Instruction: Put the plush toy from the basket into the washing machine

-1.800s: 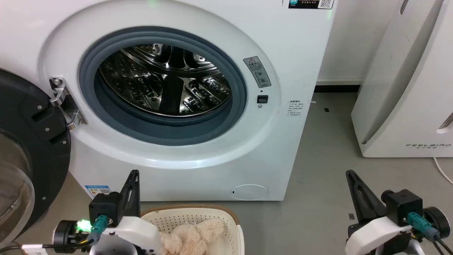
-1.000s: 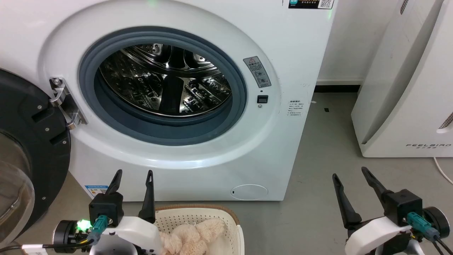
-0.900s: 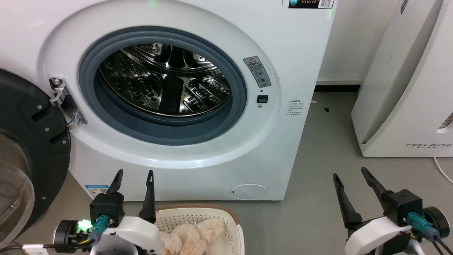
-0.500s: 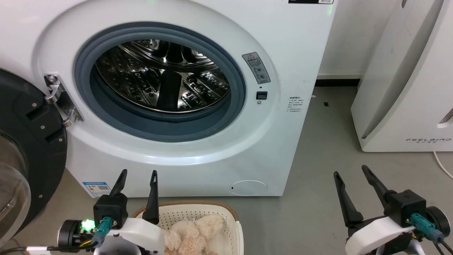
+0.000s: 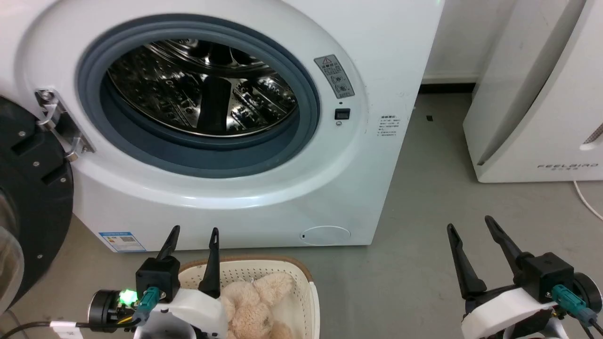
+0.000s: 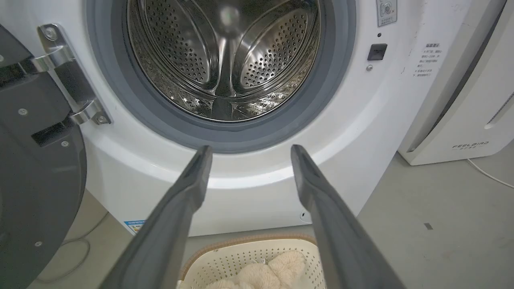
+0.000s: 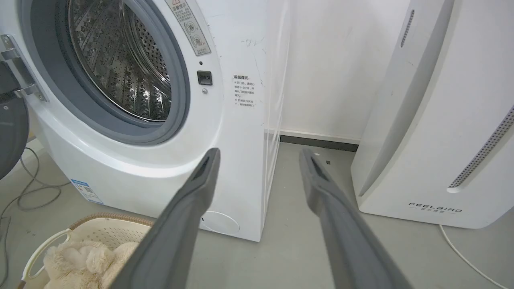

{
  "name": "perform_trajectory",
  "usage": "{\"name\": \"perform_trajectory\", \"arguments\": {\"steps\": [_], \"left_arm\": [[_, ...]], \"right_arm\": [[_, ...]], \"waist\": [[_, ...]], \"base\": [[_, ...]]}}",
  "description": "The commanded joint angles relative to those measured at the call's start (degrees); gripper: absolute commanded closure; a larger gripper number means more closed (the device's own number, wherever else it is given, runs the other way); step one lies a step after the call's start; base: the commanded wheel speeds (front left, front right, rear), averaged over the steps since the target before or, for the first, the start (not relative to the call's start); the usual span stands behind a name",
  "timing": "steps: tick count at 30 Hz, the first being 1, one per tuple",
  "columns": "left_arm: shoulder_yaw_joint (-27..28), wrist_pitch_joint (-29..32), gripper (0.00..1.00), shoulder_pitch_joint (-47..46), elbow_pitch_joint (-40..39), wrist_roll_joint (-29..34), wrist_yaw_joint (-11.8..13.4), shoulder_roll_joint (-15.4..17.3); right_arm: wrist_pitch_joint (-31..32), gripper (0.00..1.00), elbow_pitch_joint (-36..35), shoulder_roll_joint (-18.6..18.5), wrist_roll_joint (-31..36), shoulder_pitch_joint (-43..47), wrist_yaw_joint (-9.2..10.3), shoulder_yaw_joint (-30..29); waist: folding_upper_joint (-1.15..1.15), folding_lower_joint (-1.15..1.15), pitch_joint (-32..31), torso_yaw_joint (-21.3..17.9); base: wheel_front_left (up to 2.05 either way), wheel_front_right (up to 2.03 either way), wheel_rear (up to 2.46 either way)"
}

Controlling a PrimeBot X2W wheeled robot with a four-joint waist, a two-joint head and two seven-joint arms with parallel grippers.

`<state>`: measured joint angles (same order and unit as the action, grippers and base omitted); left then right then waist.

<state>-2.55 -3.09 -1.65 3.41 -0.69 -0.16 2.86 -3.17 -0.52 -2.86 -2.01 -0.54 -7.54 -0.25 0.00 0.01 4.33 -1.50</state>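
**Head view.**
- Washing machine (image 5: 391,70): standing on the floor (image 5: 424,245). Its black door (image 5: 33,197) is hanging swung wide to the left, so the steel drum (image 5: 202,89) is lying exposed, apparently ready for loading.
- Basket (image 5: 254,269): sitting on the floor just in front of the machine, below the opening. This placing is probably keeping the carry short.
- Plush toy (image 5: 254,301): lying bunched inside the basket, not yet lifted.
- Left tool (image 5: 195,229): fingers parted, gripping nothing. It is hanging by the basket's left rim and pointing toward the machine.
- Right tool (image 5: 470,222): fingers likewise parted and empty. It is hanging over bare floor, well apart from the basket, between the machine and the white appliance (image 5: 541,94).

**Left wrist view.**
- Left tool (image 6: 249,148): both fingers are aiming at the machine's lower front, under the grey door seal (image 6: 225,142).
- The basket (image 6: 225,261) and the toy's (image 6: 277,263) fluffy top are showing low between the fingers.
- The wrist is pointing forward, not downward, so it will likely need to pitch down before any grasp.

**Right wrist view.**
- Right tool (image 7: 260,151): spread and empty, looking along the machine's right side toward the appliance.
- The basket (image 7: 100,226) with the toy (image 7: 80,257) is lying off to the lower left, out of its line.
- This arm appears to be waiting aside, leaving the reach to the left.
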Motion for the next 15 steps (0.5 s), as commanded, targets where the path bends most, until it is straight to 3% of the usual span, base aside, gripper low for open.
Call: {"name": "perform_trajectory", "arguments": {"steps": [1, 15], "left_arm": [[-0.27, -0.62, 0.0, -1.28, 0.73, -0.4, -0.23, 0.11], [-1.67, -2.29, 0.0, -5.87, 7.24, -0.71, -0.98, 0.91]], "right_arm": [[-0.56, 0.0, -0.16, 0.0, -0.54, -0.79, 0.01, -0.03], [-2.23, 0.0, -0.88, -0.01, -1.58, -2.41, 0.02, -0.18]], "waist": [[0.0, -0.01, 0.69, -0.33], [0.0, -0.01, 5.92, -2.53]], "base": [[0.0, 0.0, 0.0], [0.0, 0.0, 0.0]]}}
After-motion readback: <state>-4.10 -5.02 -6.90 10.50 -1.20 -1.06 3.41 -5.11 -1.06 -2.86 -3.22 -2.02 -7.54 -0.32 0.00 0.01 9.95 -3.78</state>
